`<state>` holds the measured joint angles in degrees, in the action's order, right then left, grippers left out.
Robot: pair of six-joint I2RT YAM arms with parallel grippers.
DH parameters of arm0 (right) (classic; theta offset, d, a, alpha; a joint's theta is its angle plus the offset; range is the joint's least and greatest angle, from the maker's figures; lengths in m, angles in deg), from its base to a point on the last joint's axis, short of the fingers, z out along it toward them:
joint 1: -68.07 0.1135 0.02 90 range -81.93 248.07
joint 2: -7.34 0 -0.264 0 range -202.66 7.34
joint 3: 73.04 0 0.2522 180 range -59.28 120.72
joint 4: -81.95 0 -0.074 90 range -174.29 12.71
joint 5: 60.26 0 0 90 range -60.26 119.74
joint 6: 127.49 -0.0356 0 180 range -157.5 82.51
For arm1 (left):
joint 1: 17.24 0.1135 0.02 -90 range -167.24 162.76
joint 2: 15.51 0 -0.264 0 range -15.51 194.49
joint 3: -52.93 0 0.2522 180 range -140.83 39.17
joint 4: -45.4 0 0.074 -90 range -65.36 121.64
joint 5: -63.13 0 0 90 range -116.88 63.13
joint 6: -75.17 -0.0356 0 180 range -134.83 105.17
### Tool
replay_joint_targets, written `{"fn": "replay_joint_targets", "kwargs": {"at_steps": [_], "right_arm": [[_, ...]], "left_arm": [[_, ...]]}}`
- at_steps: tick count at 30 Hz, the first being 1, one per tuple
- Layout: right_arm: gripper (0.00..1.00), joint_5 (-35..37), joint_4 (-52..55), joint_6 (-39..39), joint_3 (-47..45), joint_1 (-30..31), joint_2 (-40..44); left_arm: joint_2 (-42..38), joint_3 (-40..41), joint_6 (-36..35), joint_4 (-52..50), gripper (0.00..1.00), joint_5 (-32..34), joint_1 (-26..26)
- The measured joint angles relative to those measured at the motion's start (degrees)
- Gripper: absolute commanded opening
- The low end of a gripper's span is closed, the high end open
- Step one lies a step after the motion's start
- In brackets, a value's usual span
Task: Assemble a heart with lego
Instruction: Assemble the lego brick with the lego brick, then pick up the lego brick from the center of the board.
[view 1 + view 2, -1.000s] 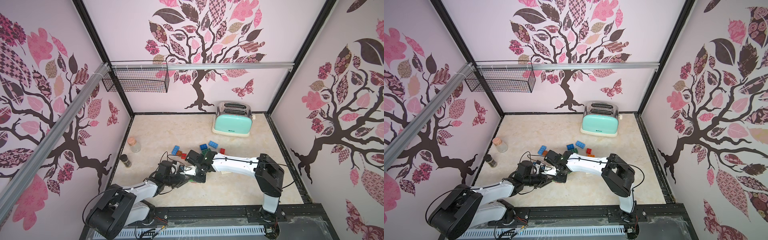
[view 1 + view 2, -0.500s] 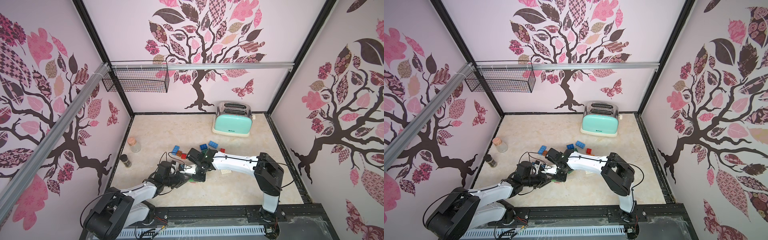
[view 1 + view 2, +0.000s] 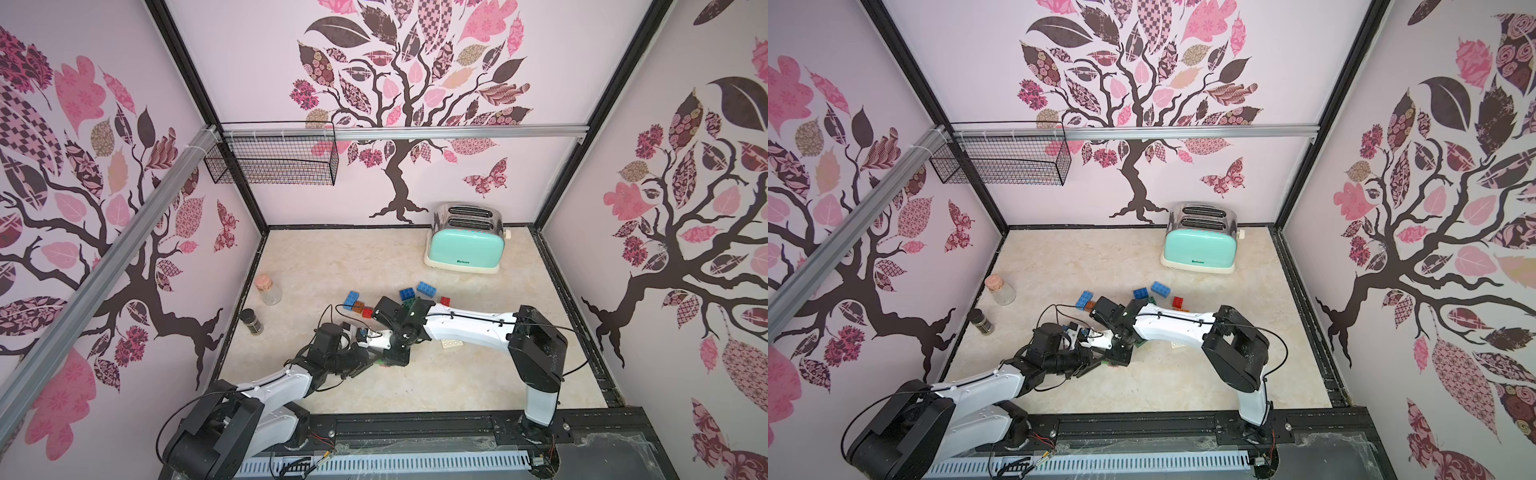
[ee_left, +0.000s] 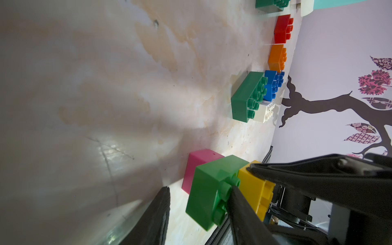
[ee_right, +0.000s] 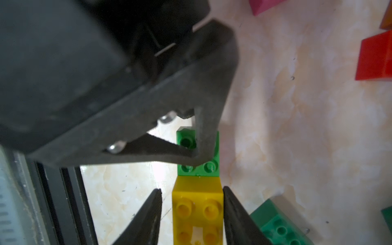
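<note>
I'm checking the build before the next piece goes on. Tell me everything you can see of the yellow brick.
The yellow brick is glossy moulded plastic, two studs wide; four round studs show on top, and its far end runs out of the right wrist view. It sits studs up, one end meeting the green brick and seemingly a layer higher. The right gripper straddles it: one finger touches a long side, the other stands just clear.

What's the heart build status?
Left pincer open astride green brick. Right pincer open astride yellow brick, stacked on green. Spare green brick close beside, not blocking.
</note>
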<state>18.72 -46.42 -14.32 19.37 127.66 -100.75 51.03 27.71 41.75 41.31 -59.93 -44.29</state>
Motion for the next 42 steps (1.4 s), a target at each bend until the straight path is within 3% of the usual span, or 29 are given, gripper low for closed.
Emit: {"fn": "replay_joint_targets", "kwargs": {"at_steps": [10,21,25,31,42], "right_arm": [[0.57,-0.7,-0.7,-0.7,-0.1,-0.7,3.2],[0.57,-1.2,-6.5,-3.9,-4.9,-4.7,12.4],[0.57,-0.2,-8.8,-4.7,-8.1,-8.4,15.6],[0.58,2.6,-11.8,-8.8,-8.8,-15.0,15.6],[0.60,6.1,-17.3,-15.0,-8.5,-20.1,9.5]], "left_arm": [[-3.6,-0.5,0.0,-5.2,0.61,1.8,0.0],[-8.3,-3.5,0.4,-10.1,0.62,3.2,0.1],[-11.8,-6.5,-0.8,-15.4,0.62,3.5,2.4],[-12.8,-11.1,-5.1,-22.7,0.62,3.1,9.2],[-6.0,-17.6,-11.1,-28.7,0.62,3.2,9.9]]}}
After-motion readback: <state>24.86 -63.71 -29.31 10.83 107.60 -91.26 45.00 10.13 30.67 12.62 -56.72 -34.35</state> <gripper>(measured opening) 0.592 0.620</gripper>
